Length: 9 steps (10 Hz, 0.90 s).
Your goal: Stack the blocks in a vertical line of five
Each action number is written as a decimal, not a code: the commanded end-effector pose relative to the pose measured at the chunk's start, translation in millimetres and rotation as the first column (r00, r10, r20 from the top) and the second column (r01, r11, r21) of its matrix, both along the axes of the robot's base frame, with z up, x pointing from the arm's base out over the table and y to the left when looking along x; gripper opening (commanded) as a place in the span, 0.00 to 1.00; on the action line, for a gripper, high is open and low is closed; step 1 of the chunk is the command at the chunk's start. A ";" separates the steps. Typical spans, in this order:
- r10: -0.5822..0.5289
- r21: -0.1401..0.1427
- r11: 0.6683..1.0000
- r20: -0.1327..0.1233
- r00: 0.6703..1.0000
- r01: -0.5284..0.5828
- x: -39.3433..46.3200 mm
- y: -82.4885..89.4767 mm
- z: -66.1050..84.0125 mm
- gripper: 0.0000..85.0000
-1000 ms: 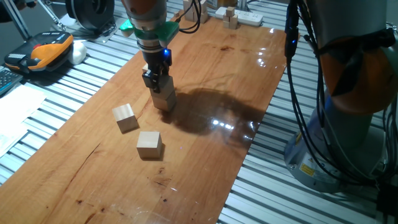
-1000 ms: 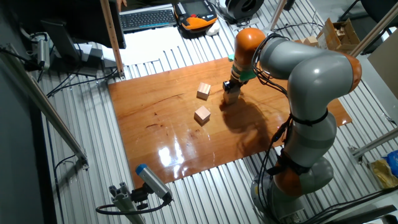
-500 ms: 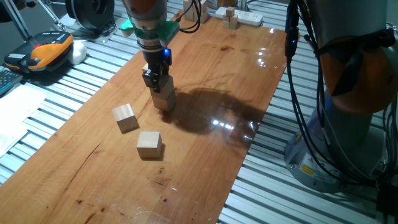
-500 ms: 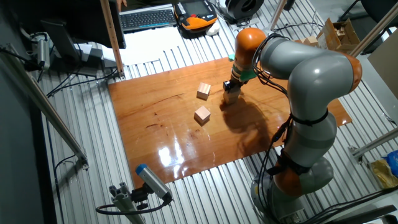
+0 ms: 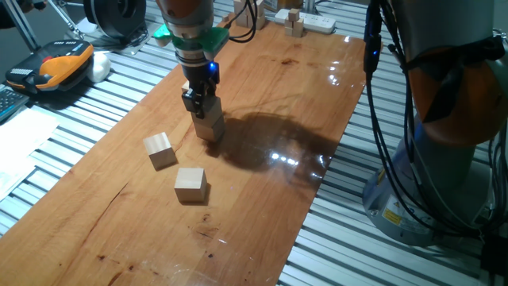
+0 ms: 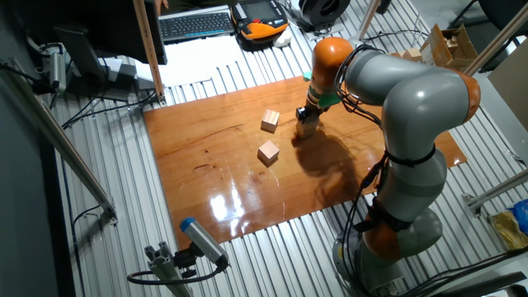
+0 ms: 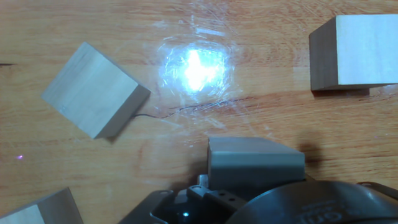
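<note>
My gripper (image 5: pixel 202 107) stands upright over the wooden board, its fingers shut on a pale block that rests on another block (image 5: pixel 211 129). The other fixed view shows the same gripper (image 6: pixel 307 116) and the block (image 6: pixel 307 129) under it. Two loose blocks lie to the front left, one (image 5: pixel 159 150) nearer the stack and one (image 5: pixel 190 184) further out. A sliver of another block (image 5: pixel 186 85) shows behind the gripper. In the hand view the gripper fills the bottom, with blocks at left (image 7: pixel 93 89), top right (image 7: pixel 360 51) and bottom left (image 7: pixel 37 213). The held block shows at the bottom centre there.
The board (image 5: pixel 270 87) lies on a slatted metal table. A cluster of small wooden blocks (image 5: pixel 295 22) sits at its far end. An orange device (image 5: pixel 67 59) lies off the board to the left. The arm's base (image 5: pixel 444 135) and cables stand at right.
</note>
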State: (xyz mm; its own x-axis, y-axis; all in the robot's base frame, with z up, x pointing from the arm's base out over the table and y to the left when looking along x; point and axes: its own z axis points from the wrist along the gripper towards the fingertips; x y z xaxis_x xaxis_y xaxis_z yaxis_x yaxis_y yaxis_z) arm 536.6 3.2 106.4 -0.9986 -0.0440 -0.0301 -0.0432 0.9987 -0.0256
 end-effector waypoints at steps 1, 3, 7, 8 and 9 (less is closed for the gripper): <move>0.000 0.001 1.000 0.000 1.000 0.000 -0.1 0.2 -0.2 0.40; -0.002 0.001 1.000 0.003 1.000 0.002 -0.2 0.4 -0.4 0.40; -0.005 0.000 1.000 0.005 1.000 0.005 -0.3 0.3 -0.7 0.40; -0.005 0.000 1.000 0.005 1.000 0.005 -0.5 0.2 -0.5 0.40; -0.005 0.000 1.000 0.005 1.000 0.005 -0.7 -0.1 -0.5 0.40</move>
